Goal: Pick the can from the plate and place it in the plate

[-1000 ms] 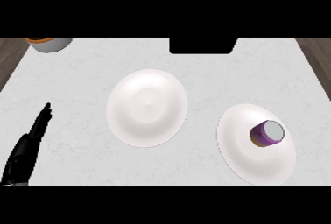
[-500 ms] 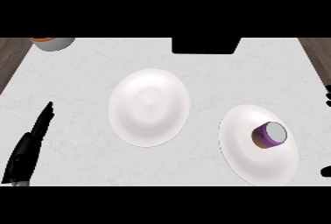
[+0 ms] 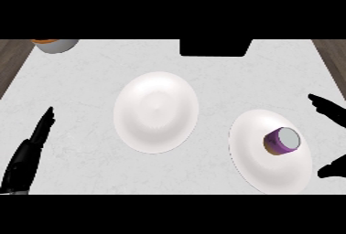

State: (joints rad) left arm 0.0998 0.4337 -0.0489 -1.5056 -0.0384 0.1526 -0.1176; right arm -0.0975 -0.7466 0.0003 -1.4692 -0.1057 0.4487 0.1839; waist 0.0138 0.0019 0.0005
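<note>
The pale marbled surface [image 3: 88, 82] fills nearly all of my view, with strips of dark wood at its far left and far right corners. On it lie two white plates. The middle plate [image 3: 156, 111] sits near the centre with nothing on it. The right plate [image 3: 260, 155] lies nearer to me and to the right, apart from the first one.

My left hand [image 3: 34, 146] rests at the near left of the surface, its fingers [image 3: 46, 119] straight and released, pointing away from me and holding nothing, well apart from both plates.

My right hand [image 3: 331, 109] shows at the right edge as dark shapes: one part reaches in just beyond the far right rim of the right plate, another sits just beside its near right rim. The fingers are spread apart and grasp nothing; they do not touch the can.

A dark box shape [image 3: 213, 47] sits at the far edge of the surface, and a grey bowl [image 3: 55, 44] with an orange inside is cut off at the far left corner.

The can [image 3: 281, 140], purple with a pale grey top, stands in the right half of the right plate.
</note>
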